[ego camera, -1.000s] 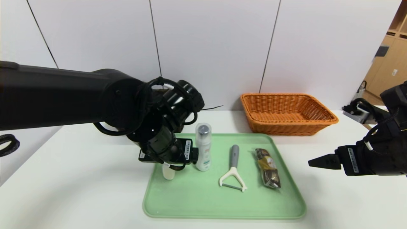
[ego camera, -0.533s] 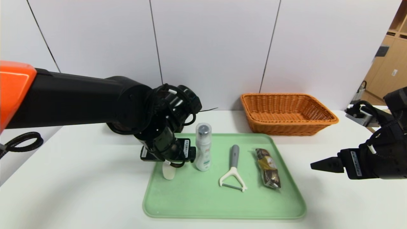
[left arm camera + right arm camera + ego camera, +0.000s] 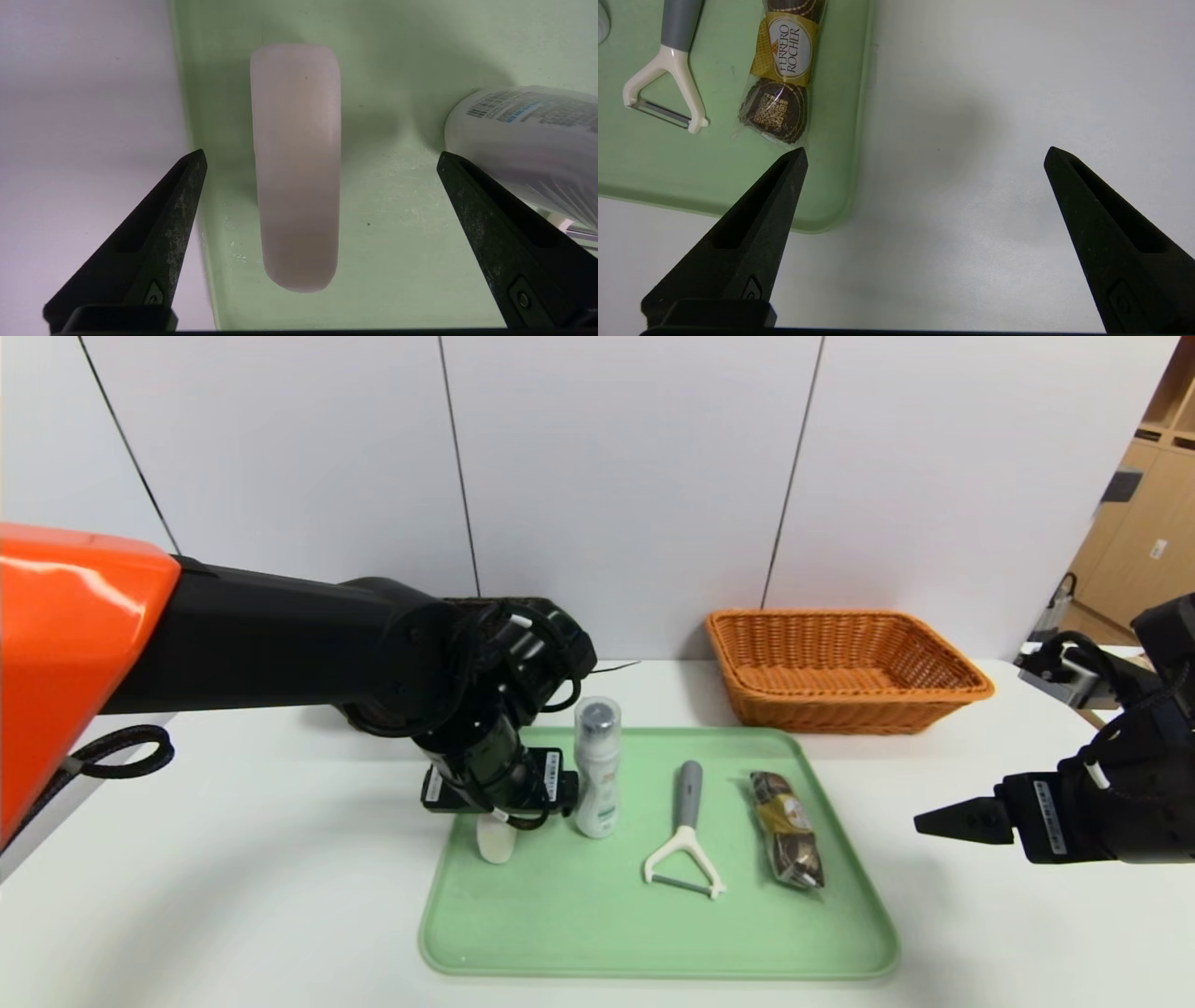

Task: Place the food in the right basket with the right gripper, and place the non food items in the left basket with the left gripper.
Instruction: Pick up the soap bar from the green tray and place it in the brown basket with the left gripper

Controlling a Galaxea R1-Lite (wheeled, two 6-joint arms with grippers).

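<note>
Left gripper (image 3: 322, 156) over the green tray's (image 3: 653, 933) left side, fingers wide apart, nothing clamped. White oblong item (image 3: 299, 168) lies on the tray between and below the fingertips. White bottle with clear cap (image 3: 597, 775) stands just beside the claw, on its right, crowding that finger. Farther right of it: Y-shaped peeler (image 3: 688, 821), then Ferrero Rocher pack (image 3: 787, 831), both on the tray. Orange wicker basket (image 3: 854, 709) behind the tray, well apart from the claw. Dark basket behind the left arm, mostly hidden. Right gripper (image 3: 927, 154) idles right of the tray, fingers spread.
</note>
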